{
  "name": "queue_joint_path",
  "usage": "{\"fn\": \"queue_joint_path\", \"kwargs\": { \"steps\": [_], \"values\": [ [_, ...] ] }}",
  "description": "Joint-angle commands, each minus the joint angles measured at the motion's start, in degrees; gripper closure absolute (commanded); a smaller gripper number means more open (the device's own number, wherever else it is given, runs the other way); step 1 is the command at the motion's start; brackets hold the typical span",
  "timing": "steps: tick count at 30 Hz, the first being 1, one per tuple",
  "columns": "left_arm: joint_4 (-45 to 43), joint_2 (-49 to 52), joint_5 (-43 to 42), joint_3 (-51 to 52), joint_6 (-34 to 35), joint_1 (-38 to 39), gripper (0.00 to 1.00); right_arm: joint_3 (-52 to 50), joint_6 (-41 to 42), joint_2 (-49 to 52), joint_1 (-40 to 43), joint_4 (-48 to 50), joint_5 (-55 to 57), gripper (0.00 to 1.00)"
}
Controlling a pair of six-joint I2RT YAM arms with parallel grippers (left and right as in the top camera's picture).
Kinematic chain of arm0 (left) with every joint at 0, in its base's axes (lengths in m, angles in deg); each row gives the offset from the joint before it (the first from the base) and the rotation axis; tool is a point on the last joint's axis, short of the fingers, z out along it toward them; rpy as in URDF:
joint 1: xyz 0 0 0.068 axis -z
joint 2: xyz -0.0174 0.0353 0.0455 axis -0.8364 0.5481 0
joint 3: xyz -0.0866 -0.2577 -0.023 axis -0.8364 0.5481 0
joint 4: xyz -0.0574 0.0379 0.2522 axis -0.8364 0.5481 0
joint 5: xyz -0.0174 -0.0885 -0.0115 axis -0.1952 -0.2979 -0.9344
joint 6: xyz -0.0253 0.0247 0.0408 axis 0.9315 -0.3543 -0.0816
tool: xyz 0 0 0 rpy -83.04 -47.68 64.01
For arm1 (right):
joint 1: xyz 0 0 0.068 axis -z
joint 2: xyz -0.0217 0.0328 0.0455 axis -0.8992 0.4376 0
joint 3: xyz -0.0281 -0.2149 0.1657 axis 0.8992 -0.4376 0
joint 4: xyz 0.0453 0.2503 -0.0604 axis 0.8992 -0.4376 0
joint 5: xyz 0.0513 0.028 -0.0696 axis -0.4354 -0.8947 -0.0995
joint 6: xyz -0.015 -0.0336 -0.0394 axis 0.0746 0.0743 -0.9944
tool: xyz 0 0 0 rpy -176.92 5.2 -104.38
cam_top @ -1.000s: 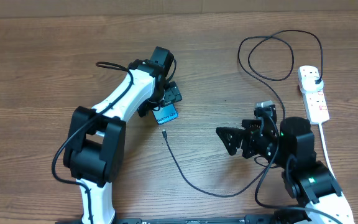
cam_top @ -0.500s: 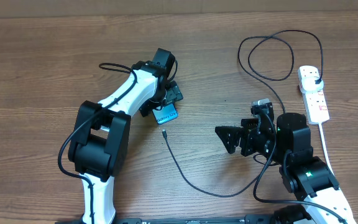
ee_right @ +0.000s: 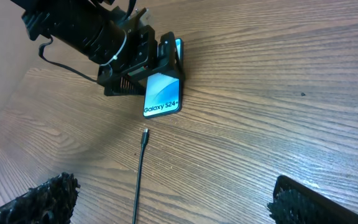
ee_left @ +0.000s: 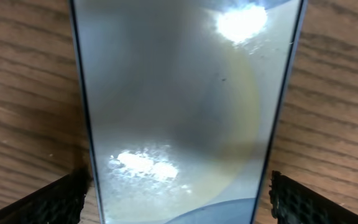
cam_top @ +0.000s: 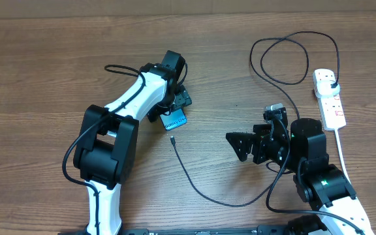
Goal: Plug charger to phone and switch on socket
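The phone [cam_top: 174, 119] lies flat on the wooden table with its screen lit, and it fills the left wrist view [ee_left: 185, 112]. My left gripper [cam_top: 175, 106] is low over it and open, one finger [ee_left: 48, 202] at each long edge; a strip of wood shows beside the right finger. The charger's connector tip [cam_top: 173, 140] rests just below the phone, apart from it. Its black cable [cam_top: 201, 192] curves right and loops up to the plug [cam_top: 332, 83] in the socket [cam_top: 329, 98]. My right gripper [cam_top: 243, 145] hovers open and empty, facing the tip [ee_right: 145, 134] and the phone [ee_right: 163, 93].
The socket's thick white cord [cam_top: 342, 153] runs down the right side past the right arm. A cable loop [cam_top: 282, 59] lies at the back right. The left arm's body [cam_top: 119, 111] stretches from the front edge towards the phone.
Both arms' rear links shifted slightly a second ago and have since held still. Phone, cable tip and socket have not moved.
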Motion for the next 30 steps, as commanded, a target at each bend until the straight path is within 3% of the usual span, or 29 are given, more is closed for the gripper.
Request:
{"fn": "queue_joint_path", "kwargs": {
  "steps": [1, 12, 30],
  "values": [
    [1.1, 2.7, 1.2, 0.2, 1.8, 0.1, 0.05, 2.0, -0.5, -0.2, 0.0, -0.3, 0.6, 0.01],
    [4.5, 2.8, 4.5, -0.2, 1.4, 0.2, 0.07, 2.0, -0.5, -0.2, 0.0, -0.8, 0.6, 0.00],
    [2.9, 4.6, 5.3, -0.2, -1.4, 0.2, 0.15, 2.0, -1.6, -0.2, 0.0, -1.3, 0.6, 0.00]
  ]
}}
